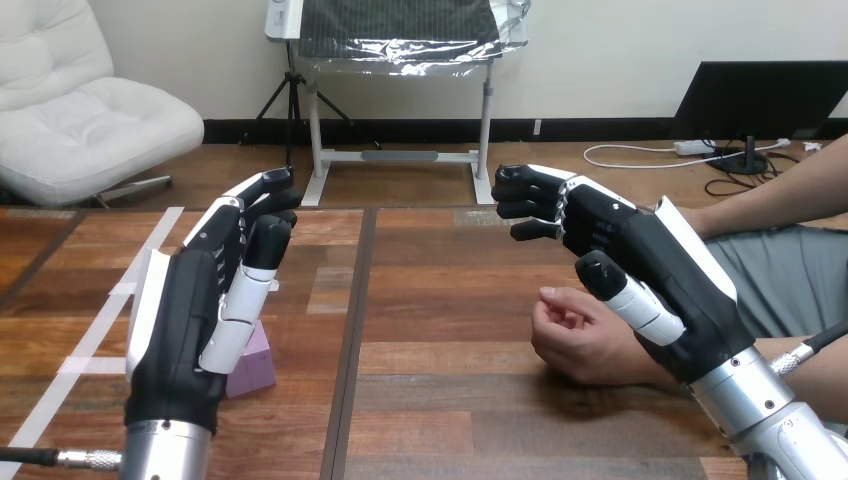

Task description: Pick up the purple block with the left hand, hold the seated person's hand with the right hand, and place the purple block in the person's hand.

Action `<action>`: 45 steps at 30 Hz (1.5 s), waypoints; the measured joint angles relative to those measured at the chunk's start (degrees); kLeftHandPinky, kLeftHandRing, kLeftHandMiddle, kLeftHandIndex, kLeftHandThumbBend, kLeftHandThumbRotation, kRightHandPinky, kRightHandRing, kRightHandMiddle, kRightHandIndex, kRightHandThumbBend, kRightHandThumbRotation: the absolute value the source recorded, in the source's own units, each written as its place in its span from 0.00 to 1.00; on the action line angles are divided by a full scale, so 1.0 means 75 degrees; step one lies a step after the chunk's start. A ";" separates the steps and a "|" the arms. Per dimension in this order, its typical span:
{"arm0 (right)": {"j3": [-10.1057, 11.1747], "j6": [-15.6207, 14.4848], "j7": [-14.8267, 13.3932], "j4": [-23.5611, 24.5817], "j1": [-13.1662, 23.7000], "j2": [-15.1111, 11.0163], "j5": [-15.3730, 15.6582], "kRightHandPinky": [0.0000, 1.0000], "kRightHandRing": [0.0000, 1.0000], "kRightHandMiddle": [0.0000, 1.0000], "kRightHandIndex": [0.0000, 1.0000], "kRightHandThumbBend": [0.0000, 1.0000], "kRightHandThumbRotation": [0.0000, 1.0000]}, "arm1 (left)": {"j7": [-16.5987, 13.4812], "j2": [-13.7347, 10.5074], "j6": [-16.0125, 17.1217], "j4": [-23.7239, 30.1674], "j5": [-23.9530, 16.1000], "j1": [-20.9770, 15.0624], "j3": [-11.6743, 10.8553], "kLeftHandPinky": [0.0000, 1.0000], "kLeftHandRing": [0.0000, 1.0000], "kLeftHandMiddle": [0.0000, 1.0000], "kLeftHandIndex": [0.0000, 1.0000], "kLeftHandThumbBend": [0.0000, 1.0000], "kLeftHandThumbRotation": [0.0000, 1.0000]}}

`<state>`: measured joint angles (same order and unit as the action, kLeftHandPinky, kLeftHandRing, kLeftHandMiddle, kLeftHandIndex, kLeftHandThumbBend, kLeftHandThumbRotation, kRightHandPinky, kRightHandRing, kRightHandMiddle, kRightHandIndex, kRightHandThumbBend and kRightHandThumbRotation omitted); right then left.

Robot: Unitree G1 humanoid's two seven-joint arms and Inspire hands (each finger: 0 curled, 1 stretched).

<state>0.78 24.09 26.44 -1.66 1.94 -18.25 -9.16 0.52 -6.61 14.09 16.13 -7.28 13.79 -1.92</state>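
The purple block rests on the wooden table at the left, partly hidden behind my left hand. That hand is raised in front of the block with bent fingers, open and apart from it. The person's hand lies on the table right of centre, fingers loosely curled, with nothing in it. My right hand hovers well above and behind it, over the wrist. Its fingers are partly bent and its thumb points up-left, and they close on nothing. I see a gap between it and the person's hand.
White tape runs in strips across the table's left part. The person's other forearm crosses the upper right, beyond my right arm. Bare wood lies between my two hands.
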 measured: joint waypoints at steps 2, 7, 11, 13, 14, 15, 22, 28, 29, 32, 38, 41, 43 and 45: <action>0.0001 0.0000 0.0000 0.0000 0.0000 0.0000 -0.0001 0.77 0.82 0.83 0.82 0.97 0.87 | 0.0000 0.0000 0.0000 0.0000 -0.0004 -0.0001 0.0000 0.81 0.78 0.79 0.80 0.69 1.00; 0.0001 -0.0005 0.0014 0.0000 0.0000 0.0000 -0.0021 0.78 0.82 0.83 0.82 0.98 0.87 | 0.0000 -0.0004 0.0000 -0.0021 -0.0029 -0.0018 -0.0004 0.80 0.78 0.79 0.80 0.70 1.00; 0.0004 -0.0008 0.0024 0.0000 0.0000 -0.0001 -0.0029 0.78 0.82 0.83 0.82 0.98 0.87 | -0.0011 -0.0009 0.0000 -0.0039 -0.0073 -0.0038 -0.0010 0.80 0.78 0.80 0.81 0.71 1.00; 0.0006 -0.0008 0.0024 0.0000 0.0000 -0.0001 -0.0029 0.77 0.82 0.83 0.82 0.98 0.87 | -0.0033 -0.0014 -0.0001 -0.0051 -0.0148 -0.0053 -0.0015 0.79 0.77 0.80 0.81 0.71 1.00; 0.0006 -0.0008 0.0024 0.0000 0.0000 -0.0001 -0.0029 0.77 0.82 0.83 0.82 0.98 0.87 | -0.0049 -0.0018 -0.0001 -0.0057 -0.0194 -0.0063 -0.0019 0.78 0.77 0.80 0.81 0.70 1.00; 0.0008 -0.0008 0.0024 0.0000 0.0000 -0.0002 -0.0029 0.77 0.82 0.83 0.82 0.98 0.87 | -0.0061 -0.0022 -0.0001 -0.0066 -0.0232 -0.0070 -0.0022 0.77 0.77 0.80 0.81 0.69 1.00; 0.0018 -0.0009 0.0024 0.0000 0.0000 -0.0005 -0.0029 0.77 0.82 0.83 0.82 0.97 0.87 | -0.0113 -0.0088 -0.0001 -0.0290 -0.0387 -0.0233 -0.0063 0.73 0.77 0.80 0.81 0.64 0.99; 0.0023 -0.0010 0.0029 0.0000 0.0000 -0.0006 -0.0030 0.77 0.82 0.83 0.82 0.97 0.87 | -0.0111 -0.0265 -0.0001 -0.0692 -0.0478 -0.0483 -0.0130 0.70 0.77 0.80 0.81 0.60 0.96; 0.0024 -0.0011 0.0032 0.0000 0.0000 -0.0007 -0.0031 0.78 0.82 0.83 0.82 0.97 0.87 | -0.0111 -0.0305 -0.0001 -0.0772 -0.0498 -0.0528 -0.0147 0.70 0.78 0.80 0.81 0.60 0.96; 0.0032 -0.0012 0.0056 0.0000 0.0000 -0.0008 -0.0047 0.78 0.82 0.83 0.82 0.97 0.87 | -0.0110 -0.0400 -0.0015 -0.0958 -0.0595 -0.0640 -0.0182 0.70 0.79 0.81 0.81 0.62 0.96; 0.0050 -0.0017 0.0088 0.0000 0.0002 -0.0007 -0.0066 0.78 0.82 0.83 0.82 0.97 0.86 | -0.0068 -0.0653 -0.0192 -0.1259 -0.0853 -0.0874 -0.0185 0.71 0.82 0.83 0.83 0.64 0.94; 0.0054 -0.0033 0.0108 0.0000 0.0002 -0.0007 -0.0094 0.78 0.82 0.83 0.82 0.97 0.86 | -0.0022 -0.0779 -0.0364 -0.1395 -0.0956 -0.1009 -0.0182 0.73 0.83 0.84 0.84 0.66 0.93; 0.0056 -0.0060 0.0121 0.0000 0.0002 -0.0007 -0.0129 0.78 0.83 0.83 0.82 0.97 0.86 | 0.0016 -0.0853 -0.0475 -0.1497 -0.1014 -0.1099 -0.0181 0.76 0.84 0.85 0.84 0.67 0.92; 0.0060 -0.0090 0.0127 0.0000 0.0002 -0.0007 -0.0144 0.78 0.83 0.83 0.82 0.97 0.85 | 0.0045 -0.0924 -0.0572 -0.1610 -0.1090 -0.1195 -0.0179 0.80 0.85 0.85 0.85 0.67 0.90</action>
<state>1.23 23.42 27.39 -1.65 1.96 -18.31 -10.25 0.85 -13.54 9.79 4.06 -15.46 4.82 -3.26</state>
